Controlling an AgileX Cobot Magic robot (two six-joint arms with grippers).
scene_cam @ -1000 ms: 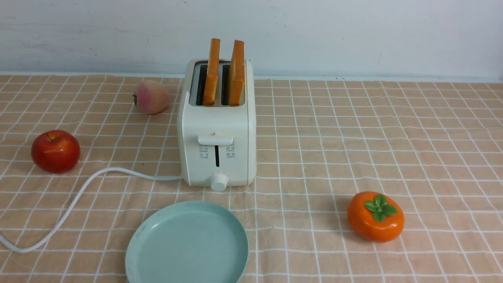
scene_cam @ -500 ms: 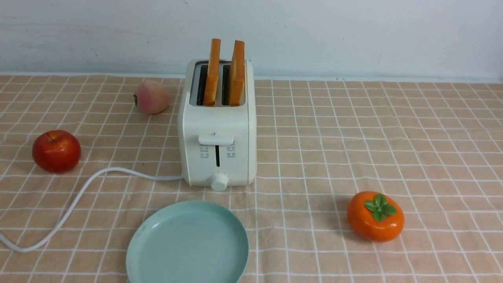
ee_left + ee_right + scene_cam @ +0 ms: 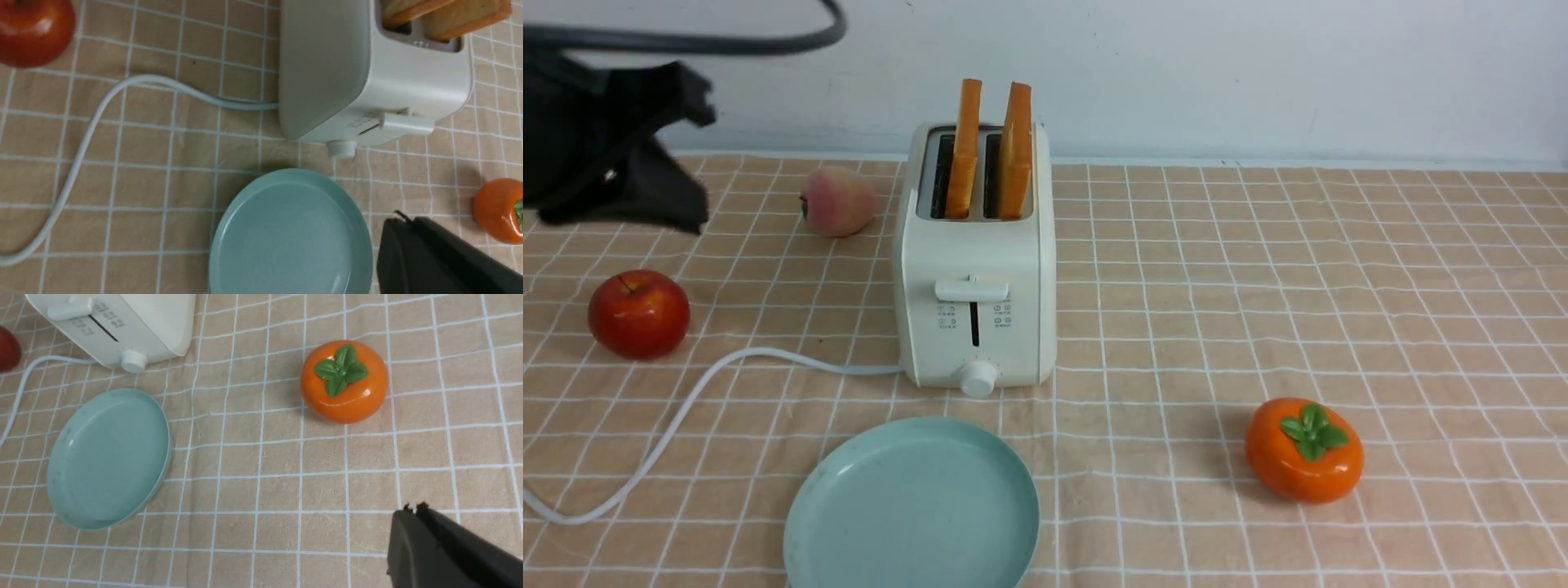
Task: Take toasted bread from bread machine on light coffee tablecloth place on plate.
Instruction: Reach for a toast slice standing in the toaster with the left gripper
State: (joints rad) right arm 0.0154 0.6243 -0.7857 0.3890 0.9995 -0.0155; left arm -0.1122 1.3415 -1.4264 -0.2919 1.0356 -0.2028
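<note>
Standing upright in the two slots of the bread machine (image 3: 974, 278), the toasted bread (image 3: 965, 147) is well apart from both pairs of jaws. The left jaws are pressed together on nothing, raised over the light coffee tablecloth (image 3: 1258, 269), with the red apple (image 3: 639, 314) below them and the machine off to their right. The right jaws, seen only from their own wrist, are likewise closed and empty. The orange persimmon (image 3: 344, 381) is nearest them, and the plate (image 3: 913, 506) is farther off.
</note>
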